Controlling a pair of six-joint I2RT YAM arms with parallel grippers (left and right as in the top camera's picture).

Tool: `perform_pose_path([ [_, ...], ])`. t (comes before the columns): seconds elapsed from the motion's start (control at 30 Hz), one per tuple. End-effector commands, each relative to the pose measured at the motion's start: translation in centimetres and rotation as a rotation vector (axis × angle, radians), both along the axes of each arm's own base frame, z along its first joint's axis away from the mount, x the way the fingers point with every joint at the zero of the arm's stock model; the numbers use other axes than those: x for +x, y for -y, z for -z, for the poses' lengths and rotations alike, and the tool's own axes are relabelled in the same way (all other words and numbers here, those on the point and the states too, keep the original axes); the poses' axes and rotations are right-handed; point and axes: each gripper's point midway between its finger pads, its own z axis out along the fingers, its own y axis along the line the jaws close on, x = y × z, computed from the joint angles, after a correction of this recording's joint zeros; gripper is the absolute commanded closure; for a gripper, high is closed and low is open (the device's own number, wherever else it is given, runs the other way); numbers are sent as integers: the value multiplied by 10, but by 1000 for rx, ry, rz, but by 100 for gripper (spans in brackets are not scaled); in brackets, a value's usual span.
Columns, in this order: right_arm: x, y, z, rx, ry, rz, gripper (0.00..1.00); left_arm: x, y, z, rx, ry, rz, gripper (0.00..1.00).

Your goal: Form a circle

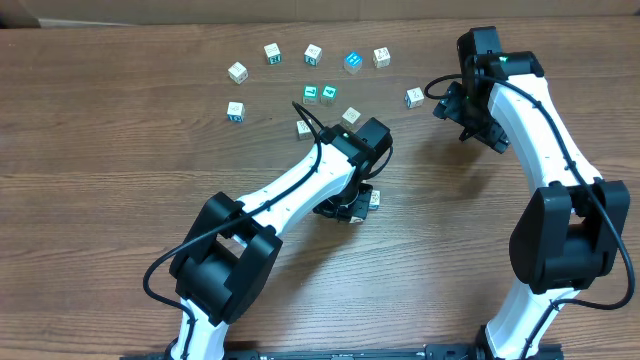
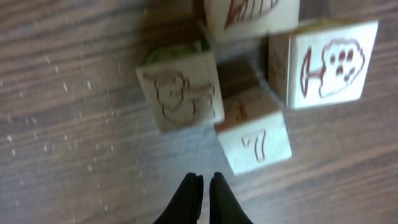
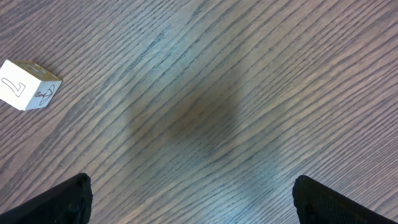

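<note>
four small whitish cubes sit bunched into the circle point(image 2: 252, 127) on the wooden table point(image 1: 90, 200), just ahead of the left gripper point(image 2: 204, 186), whose fingers are pressed together with nothing between them; from overhead the arm hides most of the cluster. the ring looks all but formed, the faces touching or nearly so around a small dark gap, though the cubes sit skewed and a last nudge may be wanted. further back, loose cubes point(image 1: 313, 52) lie strewn in an arc, well apart from the ring. to the right, the right gripper point(image 3: 191, 196) hangs over bare wood with its fingers spread wide, gripping nothing, one stray cube point(image 3: 28, 84) off to its side
</note>
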Motion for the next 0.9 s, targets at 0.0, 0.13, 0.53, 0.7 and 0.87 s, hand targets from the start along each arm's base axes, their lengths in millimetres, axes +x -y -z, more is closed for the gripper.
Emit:
perform_pose_path([
  [0.0,5,0,-18,-2,51,3,0,1,-1,3,4,34,23,96],
  [0.13,5,0,-18,-1,51,3,0,0,1,6,1,37,16,96],
  [0.53,5,0,-18,-2,51,3,0,7,8,6,-28,70,17,96],
  [0.7,5,0,-18,-2,51,3,0,7,4,6,-6,73,17,96],
  [0.87,5,0,-18,-2,51,3,0,12,-11,-4,63,88,12,96],
])
